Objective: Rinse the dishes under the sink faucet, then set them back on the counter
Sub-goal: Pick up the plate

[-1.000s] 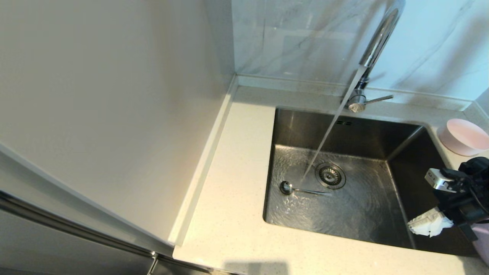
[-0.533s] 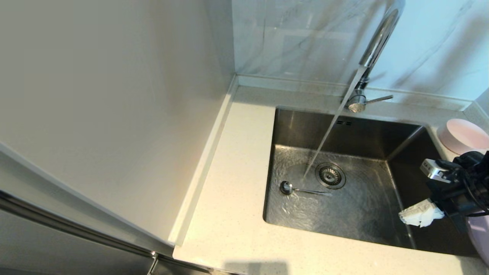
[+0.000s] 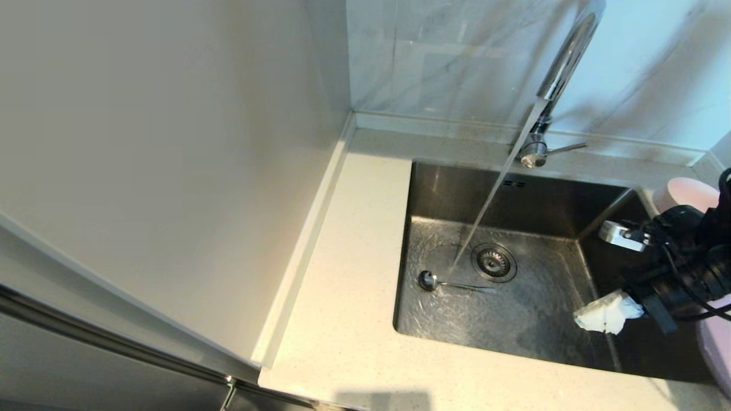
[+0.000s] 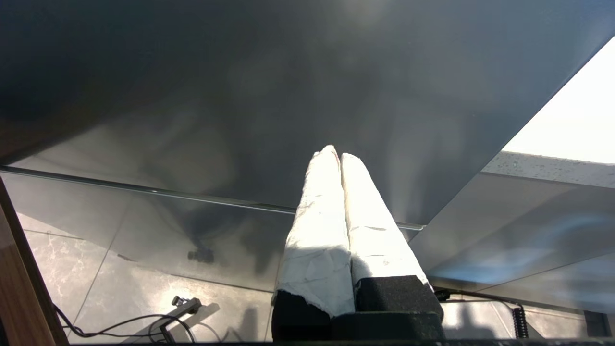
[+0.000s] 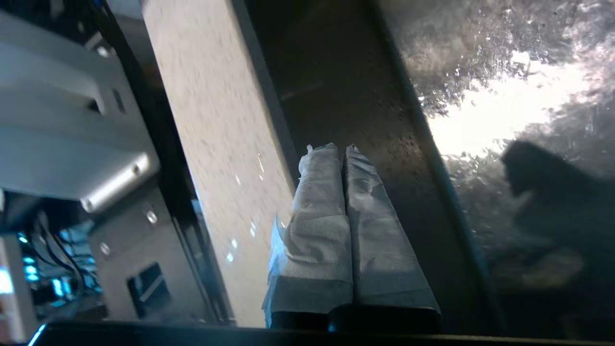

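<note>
Water runs from the chrome faucet [image 3: 562, 63] into the steel sink [image 3: 548, 188]. A small metal spoon [image 3: 442, 282] lies on the wet sink floor, left of the drain strainer [image 3: 493, 262]. The pale pink bowl [image 3: 682, 194] sits on the counter [image 3: 342, 319] at the sink's right, partly hidden by my right arm. A sliver of the lilac plate [image 3: 717, 348] shows at the right edge. My right gripper [image 3: 597, 319], white-wrapped, is shut and empty above the sink's right side [image 5: 342, 150]. My left gripper [image 4: 335, 154] is shut and empty, parked below the counter.
A tall pale panel [image 3: 160, 160] rises along the counter's left side. The marble backsplash [image 3: 457, 57] stands behind the faucet, whose thin lever [image 3: 565, 149] points right. The sink's right wall [image 5: 346, 96] is close beside the right fingers.
My right gripper has moved left, out over the sink, staying shut. The spoon and the water stream are unchanged.
</note>
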Robot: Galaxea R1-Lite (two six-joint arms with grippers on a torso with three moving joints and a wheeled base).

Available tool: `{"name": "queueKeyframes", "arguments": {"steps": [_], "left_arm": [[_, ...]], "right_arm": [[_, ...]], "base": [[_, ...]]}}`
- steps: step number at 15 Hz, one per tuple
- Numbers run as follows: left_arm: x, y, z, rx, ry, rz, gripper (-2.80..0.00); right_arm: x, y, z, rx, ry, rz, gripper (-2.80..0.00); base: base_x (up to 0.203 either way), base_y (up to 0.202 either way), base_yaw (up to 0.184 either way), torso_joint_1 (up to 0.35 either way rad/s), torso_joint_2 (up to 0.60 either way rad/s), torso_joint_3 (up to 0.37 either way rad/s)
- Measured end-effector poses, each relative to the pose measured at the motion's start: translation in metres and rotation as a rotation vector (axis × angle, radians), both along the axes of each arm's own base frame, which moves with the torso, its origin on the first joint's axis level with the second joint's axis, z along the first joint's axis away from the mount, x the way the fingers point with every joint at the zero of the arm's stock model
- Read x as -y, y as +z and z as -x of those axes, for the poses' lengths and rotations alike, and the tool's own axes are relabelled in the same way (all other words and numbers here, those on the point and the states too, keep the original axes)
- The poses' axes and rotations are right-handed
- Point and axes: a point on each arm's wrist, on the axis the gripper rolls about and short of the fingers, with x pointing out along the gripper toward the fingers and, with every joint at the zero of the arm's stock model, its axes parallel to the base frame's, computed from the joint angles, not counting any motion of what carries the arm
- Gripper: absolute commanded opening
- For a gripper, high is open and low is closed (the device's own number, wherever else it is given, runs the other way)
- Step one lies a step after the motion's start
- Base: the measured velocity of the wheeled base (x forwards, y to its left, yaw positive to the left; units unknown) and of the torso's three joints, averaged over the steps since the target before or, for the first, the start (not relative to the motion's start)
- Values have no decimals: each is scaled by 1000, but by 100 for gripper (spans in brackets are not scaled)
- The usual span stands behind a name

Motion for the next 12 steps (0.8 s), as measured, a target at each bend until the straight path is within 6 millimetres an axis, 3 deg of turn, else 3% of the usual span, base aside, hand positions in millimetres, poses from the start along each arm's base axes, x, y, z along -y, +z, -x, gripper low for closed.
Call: {"name": "queueKeyframes", "arguments": {"steps": [3,5,9,12], "left_arm": [[0,0,0,0,-1,0,-280],[0,0,0,0,0,0,-280],[0,0,0,0,0,0,-280],[0,0,0,0,-1,0,-280]], "right_arm": [[-30,2,-9,-64,-112,-31,-280],[-39,-4,-15,-44,-168,-55,-280],[-42,-9,-26,25,-200,-73,-280],[-33,2,-19,37,-233,-69,-280]], "base": [[0,0,0,0,0,0],[0,0,0,0,0,0],[0,0,0,0,0,0],[0,0,0,0,0,0]]}}
